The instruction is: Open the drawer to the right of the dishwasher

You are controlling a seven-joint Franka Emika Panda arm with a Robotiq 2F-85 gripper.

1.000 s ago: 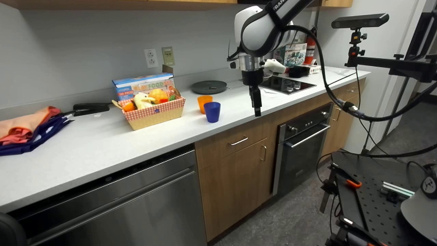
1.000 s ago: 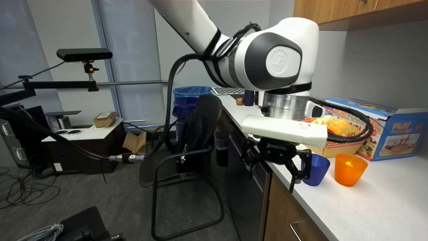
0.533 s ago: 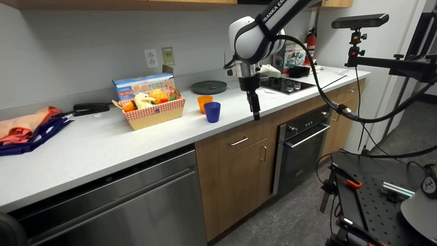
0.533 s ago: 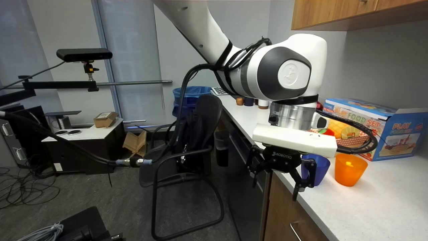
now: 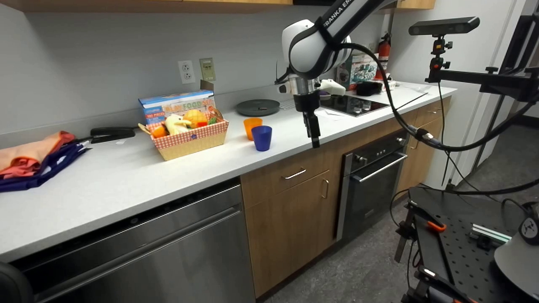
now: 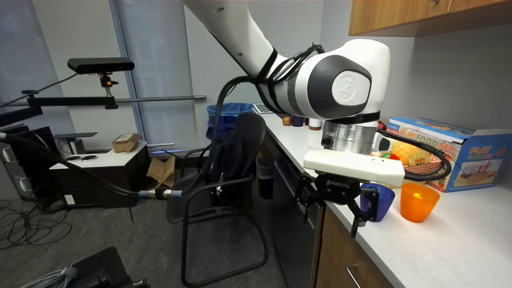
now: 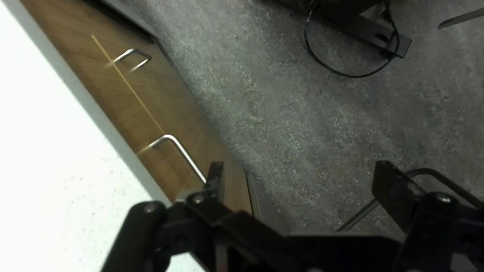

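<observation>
In an exterior view, the drawer (image 5: 276, 179) lies just right of the dishwasher (image 5: 168, 252), shut under the counter (image 5: 109, 176). The gripper (image 5: 314, 141) hangs higher than the silver drawer handle (image 5: 294, 174), apart from it. The upright handle (image 5: 325, 188) of the cabinet door (image 5: 290, 231), below and to the right, could be snagged if the arm drifts right while lowering.

In an exterior view along the counter, the fingers (image 6: 355, 229) stand spread wide, nothing between them; the blue cup (image 6: 384, 200) shows behind. Swinging in over the counter might knock that cup.

In the wrist view, one finger overlaps the drawer handle's lower right end, beside the counter's front edge; its mate shows over the floor (image 7: 283, 132). A straight drop could jam that finger on the edge, and a pinch so near the bar's end could slip under the pull.
</observation>
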